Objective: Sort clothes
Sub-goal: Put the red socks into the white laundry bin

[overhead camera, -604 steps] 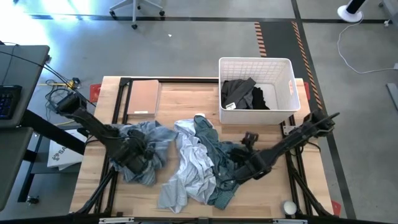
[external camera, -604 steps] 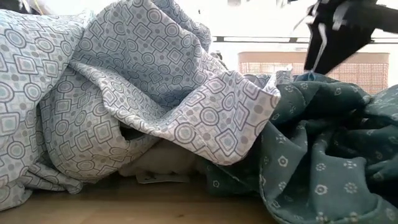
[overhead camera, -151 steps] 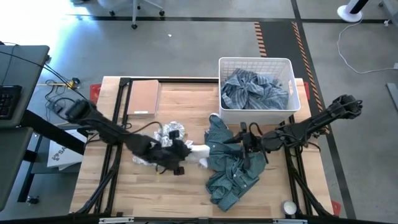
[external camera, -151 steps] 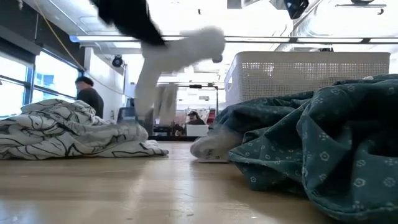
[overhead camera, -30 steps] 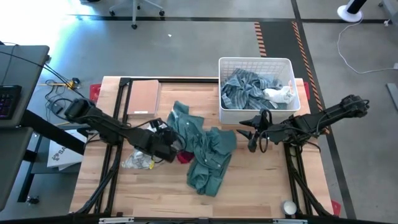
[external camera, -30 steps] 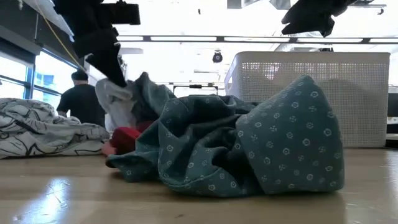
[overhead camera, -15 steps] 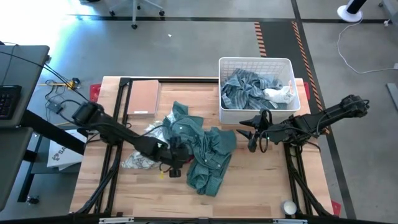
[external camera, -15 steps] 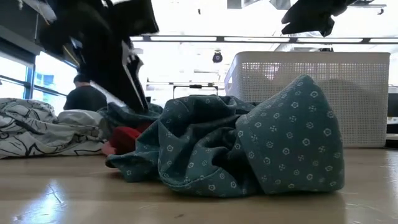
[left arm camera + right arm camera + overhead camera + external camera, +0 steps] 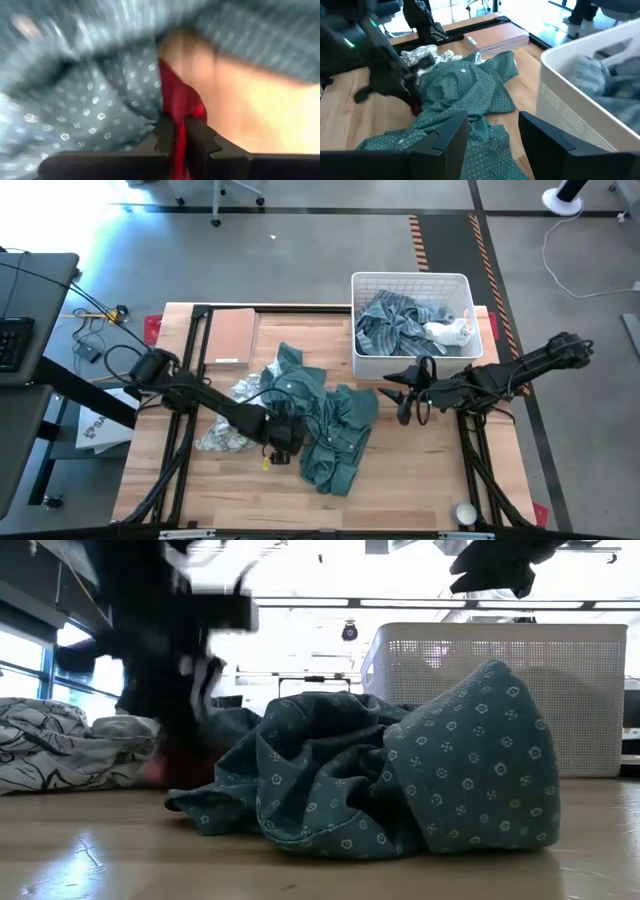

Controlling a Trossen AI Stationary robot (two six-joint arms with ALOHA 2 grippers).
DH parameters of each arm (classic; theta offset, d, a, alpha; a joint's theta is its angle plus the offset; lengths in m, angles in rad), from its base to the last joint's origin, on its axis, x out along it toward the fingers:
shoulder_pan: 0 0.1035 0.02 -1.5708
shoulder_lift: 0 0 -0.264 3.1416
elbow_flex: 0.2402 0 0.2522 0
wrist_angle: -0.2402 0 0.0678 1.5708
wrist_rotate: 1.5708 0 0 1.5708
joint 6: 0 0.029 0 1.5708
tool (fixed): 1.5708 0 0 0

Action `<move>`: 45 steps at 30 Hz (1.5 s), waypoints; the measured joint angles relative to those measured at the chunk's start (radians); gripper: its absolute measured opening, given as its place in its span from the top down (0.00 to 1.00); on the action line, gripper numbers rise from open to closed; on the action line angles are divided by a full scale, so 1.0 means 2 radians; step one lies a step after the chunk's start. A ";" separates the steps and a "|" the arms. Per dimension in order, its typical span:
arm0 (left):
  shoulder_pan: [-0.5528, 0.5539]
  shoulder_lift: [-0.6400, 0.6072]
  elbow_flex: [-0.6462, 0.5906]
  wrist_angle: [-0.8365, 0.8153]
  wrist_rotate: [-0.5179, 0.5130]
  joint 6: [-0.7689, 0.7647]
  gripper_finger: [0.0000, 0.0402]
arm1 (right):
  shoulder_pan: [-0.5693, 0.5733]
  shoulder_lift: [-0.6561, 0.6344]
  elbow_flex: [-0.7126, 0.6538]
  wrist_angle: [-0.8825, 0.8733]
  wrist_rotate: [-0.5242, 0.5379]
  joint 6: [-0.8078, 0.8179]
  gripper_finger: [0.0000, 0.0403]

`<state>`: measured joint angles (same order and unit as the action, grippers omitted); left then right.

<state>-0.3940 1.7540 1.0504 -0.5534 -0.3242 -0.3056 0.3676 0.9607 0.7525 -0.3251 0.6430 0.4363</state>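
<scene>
A dark green dotted garment [image 9: 335,420] [image 9: 400,780] lies crumpled in the middle of the table. Left of it lies a white garment with a dark pattern [image 9: 222,435] [image 9: 55,745]. A red cloth [image 9: 181,107] [image 9: 415,108] peeks out at the green garment's left edge. My left gripper [image 9: 283,442] [image 9: 180,142] is down there, shut on the red cloth. My right gripper [image 9: 403,402] [image 9: 492,137] hangs open above the table, right of the green garment, holding nothing. A blue-grey striped garment [image 9: 400,325] lies in the white basket [image 9: 410,278]. My left gripper pinches a bunched-up part of the red cloth [image 9: 179,125] between its two fingers [image 9: 164,135]. The fingers come steeply from above. The rest of the red cloth lies on the table against the green garment's edge [image 9: 100,115].
The white basket at the far right also holds a small white piece [image 9: 447,332]. A brown flat board [image 9: 230,335] lies at the far left. A small white round thing [image 9: 465,512] sits at the near right corner. Bare wood shows along the near edge.
My left gripper has sunk and gone toward the near edge, tipping more steeply down, onto the red cloth at the green garment's left edge. The pale cloth that hung from it a second ago now lies on the table beside the patterned garment.
</scene>
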 joint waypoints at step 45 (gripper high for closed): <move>-0.042 -0.127 0.042 0.057 -0.197 0.010 0.68 | 0.010 0.157 0.000 0.497 -0.014 -0.377 0.97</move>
<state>-0.4784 1.4993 1.1343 -0.4403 -0.7183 -0.2860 0.3885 1.2739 0.7528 0.6699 0.6160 -0.3168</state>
